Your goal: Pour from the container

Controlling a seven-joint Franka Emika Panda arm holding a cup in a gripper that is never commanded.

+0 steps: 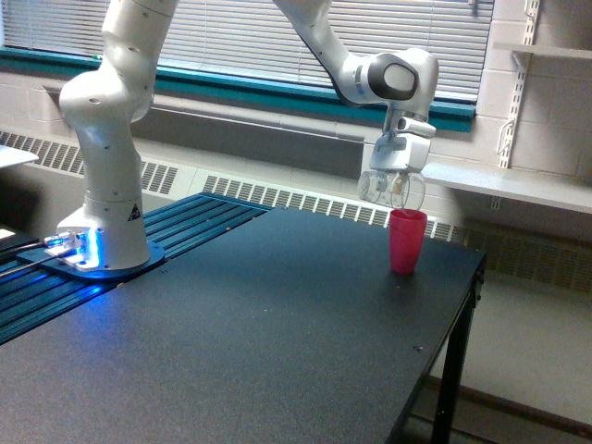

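Observation:
My gripper (392, 178) hangs at the far right of the black table (277, 333), shut on a small clear plastic cup (388, 188). That see-through cup lies tipped on its side just above and slightly left of the opaque pink cup (407, 240), which stands upright on the table. The clear cup's mouth is close over the pink cup's rim without touching it. I cannot make out any contents in either cup.
The arm's white base (104, 231) stands at the exterior view's left on blue slats (185, 227). A radiator grille (277, 196) and window blinds run behind. The table's right edge (462, 314) drops off just past the pink cup. A white shelf (518, 185) sits behind right.

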